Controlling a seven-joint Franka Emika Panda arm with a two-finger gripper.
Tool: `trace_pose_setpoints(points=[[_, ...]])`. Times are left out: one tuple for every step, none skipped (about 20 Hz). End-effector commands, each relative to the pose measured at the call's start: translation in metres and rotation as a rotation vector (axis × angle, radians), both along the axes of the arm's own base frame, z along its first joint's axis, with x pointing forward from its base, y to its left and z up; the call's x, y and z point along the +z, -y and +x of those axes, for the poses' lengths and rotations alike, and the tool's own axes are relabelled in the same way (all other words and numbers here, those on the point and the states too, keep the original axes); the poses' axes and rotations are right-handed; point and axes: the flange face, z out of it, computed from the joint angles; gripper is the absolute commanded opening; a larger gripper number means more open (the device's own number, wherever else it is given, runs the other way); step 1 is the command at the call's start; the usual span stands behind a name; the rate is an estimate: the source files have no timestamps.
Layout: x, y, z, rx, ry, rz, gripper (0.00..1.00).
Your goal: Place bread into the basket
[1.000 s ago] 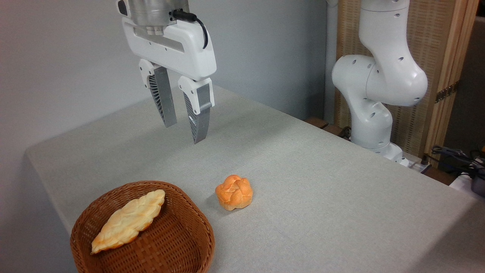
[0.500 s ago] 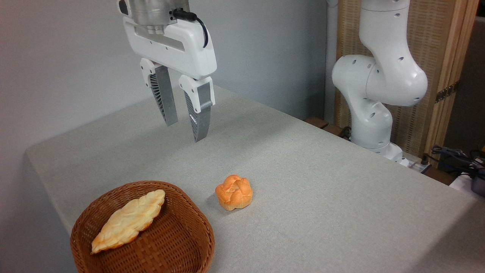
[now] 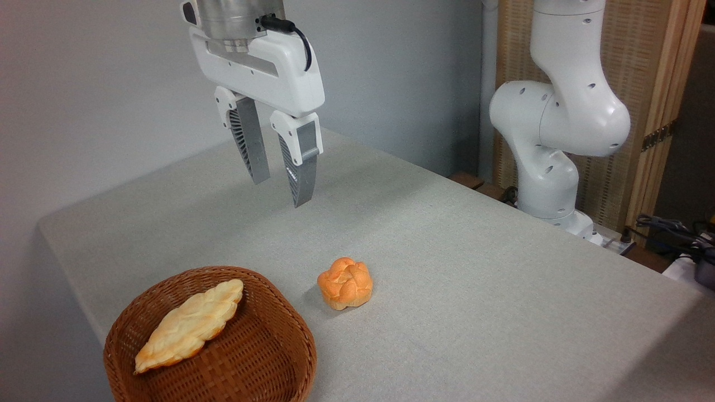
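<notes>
The gripper [image 3: 281,194] hangs high over the far half of the table [image 3: 447,268], its two ribbed fingers [image 3: 300,173] parted with a clear gap between them and nothing held. No brand, label or writing can be read on the white gripper body, the arm or anything else in view; a black cable runs into the top of the gripper housing. Taking the gripper as the clock centre, the bread [image 3: 190,325] lies toward 7 o'clock, well apart from the fingers, resting slantwise inside the basket [image 3: 279,357] with one tip leaning on the far rim. The basket sits at the table's near left corner, its lower part cut off by the picture's edge. A small round orange bun [image 3: 345,283] sits on the cloth toward 5 o'clock, near the basket's right rim but not touching it. Bare cloth stretches from the bun toward 3 and 4 o'clock. The arm's base [image 3: 553,178] stands at 3 o'clock, beyond the table's far right edge
</notes>
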Motion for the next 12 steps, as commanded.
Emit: trace_pose_setpoints(points=[[0.0064,-0.0041,-0.0133,-0.01,-0.004,-0.011,1.0],[0.0073,-0.007,-0.0136,-0.005,-0.002,-0.015,1.0],[0.0071,-0.0079,-0.0137,-0.004,-0.004,-0.015,1.0],[0.0063,-0.0071,-0.0133,-0.005,-0.005,-0.015,1.0],[0.0055,-0.007,-0.0128,-0.005,-0.007,-0.015,1.0],[0.0054,-0.007,-0.0117,-0.005,-0.005,-0.015,1.0],[0.0054,-0.007,-0.0117,-0.005,-0.005,-0.015,1.0],[0.0054,-0.007,-0.0117,-0.005,-0.005,-0.015,1.0],[0.0054,-0.007,-0.0117,-0.005,-0.005,-0.015,1.0],[0.0054,-0.007,-0.0117,-0.005,-0.005,-0.015,1.0],[0.0045,-0.007,-0.0114,-0.005,-0.008,-0.015,1.0],[0.0038,-0.0061,-0.0109,-0.007,-0.008,-0.015,1.0]])
